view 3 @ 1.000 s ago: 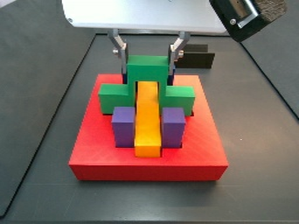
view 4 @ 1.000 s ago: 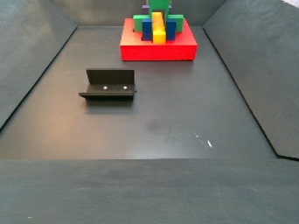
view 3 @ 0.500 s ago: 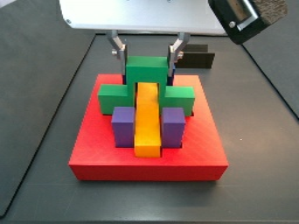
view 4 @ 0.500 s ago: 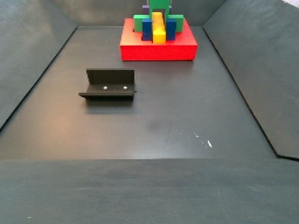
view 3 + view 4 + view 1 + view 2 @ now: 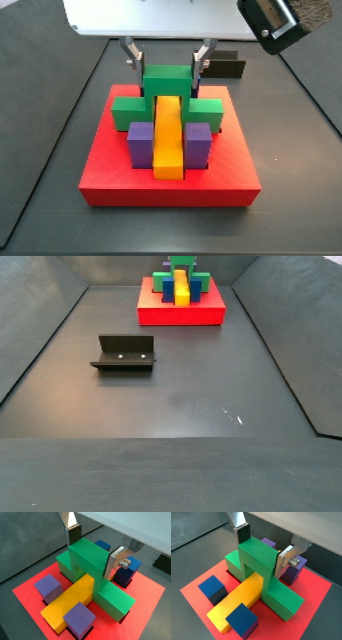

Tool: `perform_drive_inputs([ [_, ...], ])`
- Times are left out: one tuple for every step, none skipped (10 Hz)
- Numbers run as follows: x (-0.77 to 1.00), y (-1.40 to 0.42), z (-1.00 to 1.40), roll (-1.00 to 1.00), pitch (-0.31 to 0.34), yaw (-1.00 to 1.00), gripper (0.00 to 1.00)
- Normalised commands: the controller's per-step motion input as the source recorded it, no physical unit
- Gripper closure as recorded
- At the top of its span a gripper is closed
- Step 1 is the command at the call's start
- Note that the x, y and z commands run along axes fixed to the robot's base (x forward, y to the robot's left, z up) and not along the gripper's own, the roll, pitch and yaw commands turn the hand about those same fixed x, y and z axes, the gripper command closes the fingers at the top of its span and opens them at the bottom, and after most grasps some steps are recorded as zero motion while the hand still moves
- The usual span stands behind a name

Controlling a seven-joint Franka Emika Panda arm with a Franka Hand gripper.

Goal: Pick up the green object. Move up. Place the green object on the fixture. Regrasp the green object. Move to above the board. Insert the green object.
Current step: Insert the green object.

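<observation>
Straddling the long yellow bar point(image 5: 167, 138) on the board, the small bright green plastic block point(image 5: 167, 91) with its raised middle sits on the large thick red square slab point(image 5: 168, 177), its lower wings spreading to either side and its tall centre rising above the bar. The pincer point(image 5: 168, 62) stands directly over that raised centre, its two flat silver plates pressed against the block's opposite side faces; in both wrist views the fingers point(image 5: 118, 564) point(image 5: 285, 562) lie flush against the green plastic, so the pincer is pinching the green block.

In a wrist view the yellow bar point(image 5: 69, 604) runs under the green bridge point(image 5: 90, 567), with two purple cubes, one point(image 5: 47, 586) on each side point(image 5: 83, 617) of the bar's free end, and a blue block point(image 5: 129, 566) just behind the finger nearer it. The matching wrist view shows the same layout from the far side: the yellow bar point(image 5: 240, 600) passing beneath the green piece point(image 5: 262, 567), a blue cube point(image 5: 212, 587) on one side and another point(image 5: 244, 618) on the opposite side.

In a side view the red board point(image 5: 181, 306) rests at the far end of the dark tabletop point(image 5: 174, 396), with the green block point(image 5: 181, 264) on it, and the dark L-shaped fixture point(image 5: 124, 353) stands well apart from it, nearer the camera. In the closer side view the fixture shows just behind the pincer.
</observation>
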Motion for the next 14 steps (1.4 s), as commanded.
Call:
perform_drive_inputs([
  [0.31, 0.03, 0.0, -0.13, 0.0, 0.09, 1.0],
  [0.25, 0.09, 0.0, -0.1, 0.014, 0.23, 1.0],
  [0.03, 0.03, 0.0, -0.03, 0.0, 0.06, 1.0],
  [0.0, 0.03, 0.0, -0.03, 0.0, 0.05, 1.0],
  [0.0, 0.0, -0.04, 0.0, 0.0, 0.01, 1.0],
  [-0.05, 0.0, -0.05, -0.01, 0.0, 0.0, 1.0],
  [-0.07, 0.0, -0.1, -0.15, -0.084, 0.0, 1.0],
  [-0.08, 0.0, -0.02, -0.3, -0.146, 0.0, 1.0],
  [0.0, 0.0, -0.02, -0.28, -0.107, 0.0, 1.0],
  [0.0, 0.0, 0.0, -0.29, -0.094, 0.0, 1.0],
  [0.0, 0.0, 0.0, -0.26, -0.07, 0.0, 1.0],
  [0.0, 0.0, 0.0, -0.03, 0.0, 0.0, 1.0],
  [0.0, 0.0, -0.04, -0.06, 0.0, 0.0, 1.0],
  [0.02, 0.04, -0.3, -0.1, -0.063, -0.05, 1.0],
])
